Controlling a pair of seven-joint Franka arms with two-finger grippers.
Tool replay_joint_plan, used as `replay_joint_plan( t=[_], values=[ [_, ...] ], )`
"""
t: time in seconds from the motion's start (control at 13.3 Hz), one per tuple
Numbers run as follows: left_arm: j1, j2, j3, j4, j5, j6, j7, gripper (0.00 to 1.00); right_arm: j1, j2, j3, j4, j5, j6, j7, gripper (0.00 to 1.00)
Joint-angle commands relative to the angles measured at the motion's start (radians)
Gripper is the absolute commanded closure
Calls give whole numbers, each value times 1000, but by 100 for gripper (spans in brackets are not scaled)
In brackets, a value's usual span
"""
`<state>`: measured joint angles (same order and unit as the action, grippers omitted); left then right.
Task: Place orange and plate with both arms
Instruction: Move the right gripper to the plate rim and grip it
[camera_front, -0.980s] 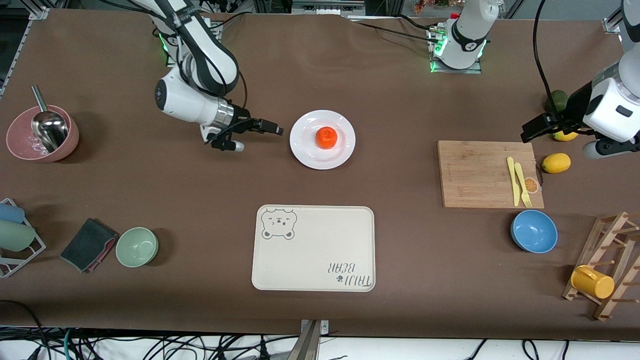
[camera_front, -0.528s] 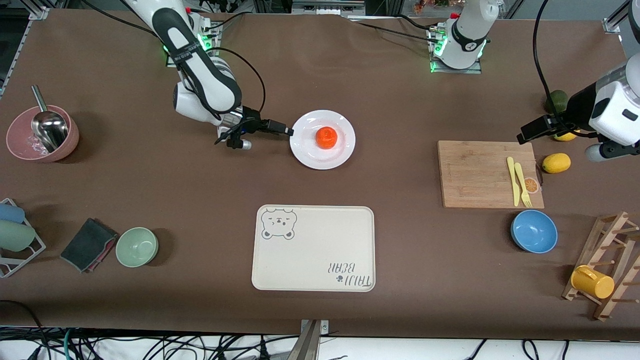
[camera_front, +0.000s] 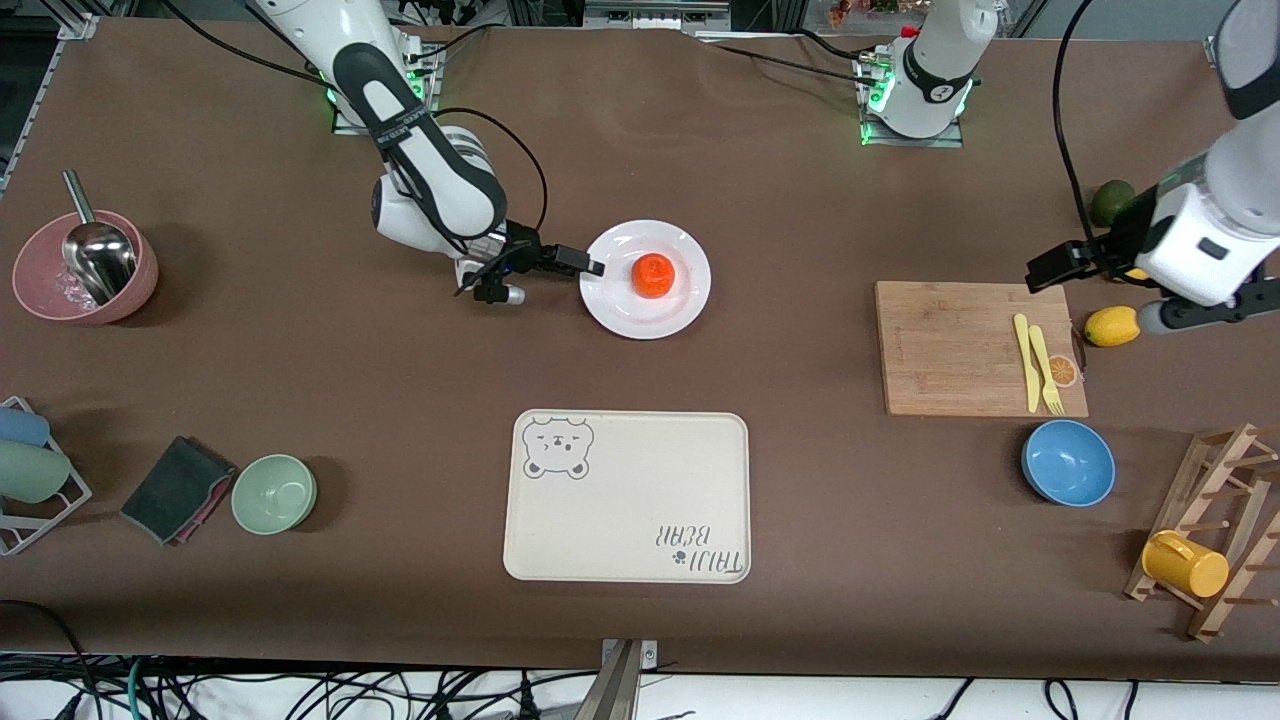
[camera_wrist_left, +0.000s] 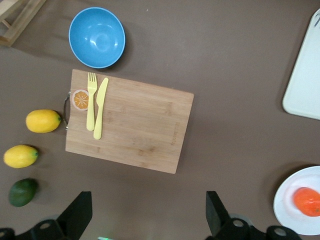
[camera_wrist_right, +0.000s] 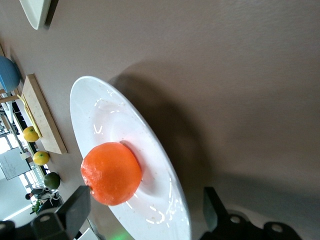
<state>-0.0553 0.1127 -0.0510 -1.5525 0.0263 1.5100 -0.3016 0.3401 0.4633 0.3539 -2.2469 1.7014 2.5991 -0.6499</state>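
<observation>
The orange (camera_front: 653, 275) sits in the middle of the white plate (camera_front: 612, 300), which lies on the table between the two arm bases. My right gripper (camera_front: 590, 266) is low at the plate's rim on the right arm's side. In the right wrist view the gripper (camera_wrist_right: 145, 215) is open, with the plate (camera_wrist_right: 100, 115) rim between its fingers and the orange (camera_wrist_right: 111, 173) just ahead. My left gripper (camera_front: 1042, 272) is open and empty, up over the table by the cutting board's corner. The left wrist view shows this gripper (camera_wrist_left: 147, 217), the plate (camera_wrist_left: 287, 210) and the orange (camera_wrist_left: 307, 201).
A wooden cutting board (camera_front: 960, 350) holds a yellow knife and fork (camera_front: 1035, 362). Two lemons (camera_front: 1112, 325) and a dark green fruit (camera_front: 1110, 203) lie beside it. A blue bowl (camera_front: 1068, 462), bear-print tray (camera_front: 627, 496), green bowl (camera_front: 274, 493) and mug rack (camera_front: 1200, 540) stand nearer the camera, and a pink bowl with ladle on the right arm's side.
My right gripper has moved down to the plate's rim. My left arm has shifted a little toward the cutting board. The plate and orange have not moved.
</observation>
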Motion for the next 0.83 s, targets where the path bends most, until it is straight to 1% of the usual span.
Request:
replay_joint_plan(
  t=[0.0,0.08,0.15,0.23,0.3,0.38,0.45,0.53,0.75],
  values=[
    [8,-14,-13,-6,40,-24,2,0,16,55,2,55,-2,30,-60,21],
    [18,-13,-12,-5,31,-24,6,0,14,57,0,53,-9,30,-103,48],
    [31,-13,-12,-5,27,-22,6,0,13,57,-3,53,-17,30,-150,79],
    [35,-11,-10,-3,26,-21,6,0,13,60,-3,53,-29,38,-207,100],
    [60,-11,-9,-1,24,-21,15,0,16,67,-1,53,-31,61,-235,100],
    [86,-11,-9,-5,9,-19,66,0,16,71,-3,55,-39,70,-247,100],
    [118,-10,-7,-6,-20,-22,100,0,14,69,-3,55,-60,70,-249,100],
    [130,-11,-9,-9,-25,-25,110,0,8,71,-3,56,-81,70,-249,100],
    [132,-14,-9,2,-26,-51,114,0,-3,71,-4,102,-86,70,-228,100]
  ],
)
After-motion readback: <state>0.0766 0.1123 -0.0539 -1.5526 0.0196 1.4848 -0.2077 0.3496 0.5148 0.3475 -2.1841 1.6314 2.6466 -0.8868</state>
